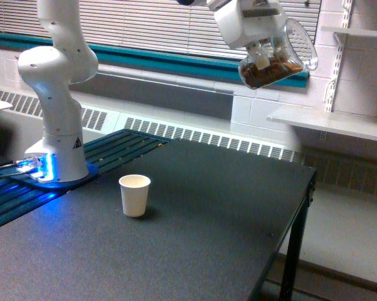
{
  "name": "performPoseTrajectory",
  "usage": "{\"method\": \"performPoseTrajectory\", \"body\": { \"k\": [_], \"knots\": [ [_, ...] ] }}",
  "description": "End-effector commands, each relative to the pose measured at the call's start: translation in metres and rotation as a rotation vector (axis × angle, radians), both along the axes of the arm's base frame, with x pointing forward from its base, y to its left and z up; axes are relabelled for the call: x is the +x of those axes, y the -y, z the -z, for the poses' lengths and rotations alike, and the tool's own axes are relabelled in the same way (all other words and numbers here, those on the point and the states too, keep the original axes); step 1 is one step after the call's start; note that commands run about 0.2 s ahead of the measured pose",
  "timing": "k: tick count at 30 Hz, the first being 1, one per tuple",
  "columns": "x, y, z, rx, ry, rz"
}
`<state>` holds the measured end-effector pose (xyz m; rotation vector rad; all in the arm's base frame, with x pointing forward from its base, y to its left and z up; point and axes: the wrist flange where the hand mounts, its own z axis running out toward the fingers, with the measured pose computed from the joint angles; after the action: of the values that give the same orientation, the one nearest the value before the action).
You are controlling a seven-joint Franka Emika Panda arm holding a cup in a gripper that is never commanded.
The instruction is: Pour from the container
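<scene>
Container: I see the clear jug point(282, 59) high at the top of the exterior view, held up in the air, well above the worktop point(194, 207) and off toward the exterior view's right of the paper cup point(134, 195).
Container tilt: it sits at a slant, its base lower toward the exterior view's left, its open mouth toward the exterior view's right.
Container against the jaws: the jug hangs directly under the white gripper point(261, 51); the jaws reach down into or against its wall, so the jug's body lies below and partly around them.
Jaws: clamped on the jug, as far as I can read it; the exact contact is blurred.
Container material: see-through plastic or glass, rounded belly, glossy, with a wide round open mouth.
Contents: a brown, lumpy mass settled in the low side of the jug; I cannot tell what it is.
Paper cup: small, white, matte, tapered, standing upright on the worktop with its mouth open.
Worktop: dark, flat, finely speckled surface with a black leg at the exterior view's right.
Arm: white, smooth, rounded Panda links point(56, 69), its base point(53, 166) on the slatted platform beside the worktop at the exterior view's left, glowing blue at the foot.
</scene>
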<state>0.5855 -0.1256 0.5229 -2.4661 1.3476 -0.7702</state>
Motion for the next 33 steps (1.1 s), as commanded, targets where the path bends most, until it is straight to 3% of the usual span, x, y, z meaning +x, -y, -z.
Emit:
{"method": "performPoseTrajectory", "body": {
  "k": [1, 17, 33],
  "knots": [
    [0.002, -0.007, 0.0, -0.007, -0.006, -0.009],
    [-0.02, -0.018, -0.002, -0.07, -0.039, -0.042],
    [-0.07, -0.031, -0.006, -0.131, -0.041, -0.055]
  ]
}}
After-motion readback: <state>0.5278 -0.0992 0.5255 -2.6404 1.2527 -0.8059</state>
